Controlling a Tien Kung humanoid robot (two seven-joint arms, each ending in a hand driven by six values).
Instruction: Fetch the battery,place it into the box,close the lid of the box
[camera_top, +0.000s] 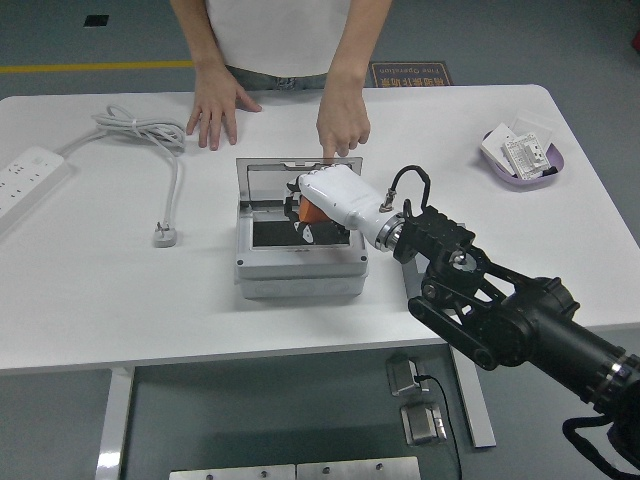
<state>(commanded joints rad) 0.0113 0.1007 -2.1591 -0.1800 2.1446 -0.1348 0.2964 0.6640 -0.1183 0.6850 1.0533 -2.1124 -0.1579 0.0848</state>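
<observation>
The white table (90, 300) carries everything, with the grey box (300, 262) near its middle as the landmark; a person stands at the far edge beyond the box, one hand (213, 108) flat on the table behind the box's left corner, the other hand (343, 122) pointing down just behind the box's raised lid (270, 180); the lid stands upright along the box's far side, so the box is open, its dark floor showing inside. The right arm (500, 315) reaches in from the lower right of the box; its white right hand (325, 200) hangs over the box's open right half, fingers curled around an orange and black battery (308, 214), which sits above the interior, whether touching the floor I cannot tell. Far left of the box lies a white power strip (25, 180), its cable (150, 135) looping toward the box and ending in a plug (165, 235); far right of the box sits a purple tray (522, 160) of small white packets.
</observation>
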